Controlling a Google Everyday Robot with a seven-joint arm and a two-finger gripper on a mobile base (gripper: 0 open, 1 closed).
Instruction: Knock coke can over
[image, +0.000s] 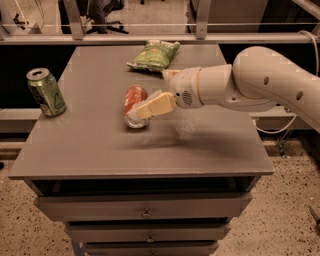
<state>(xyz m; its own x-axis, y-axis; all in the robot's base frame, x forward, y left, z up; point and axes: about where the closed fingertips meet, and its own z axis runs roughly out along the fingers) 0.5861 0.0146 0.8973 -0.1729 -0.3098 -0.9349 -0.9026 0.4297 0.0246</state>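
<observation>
The coke can (133, 102) is red and lies on its side near the middle of the grey table (90, 145), its silver end turned toward the camera. My gripper (152, 93) reaches in from the right on a white arm. It is open, with cream fingers: the near one (156, 105) lies against the can's right side, the far one (170, 74) is behind it. Nothing is held.
A green can (46, 92) stands upright at the table's left edge. A green snack bag (154, 55) lies at the back of the table. Drawers (145, 210) sit under the tabletop. A metal rail runs behind the table.
</observation>
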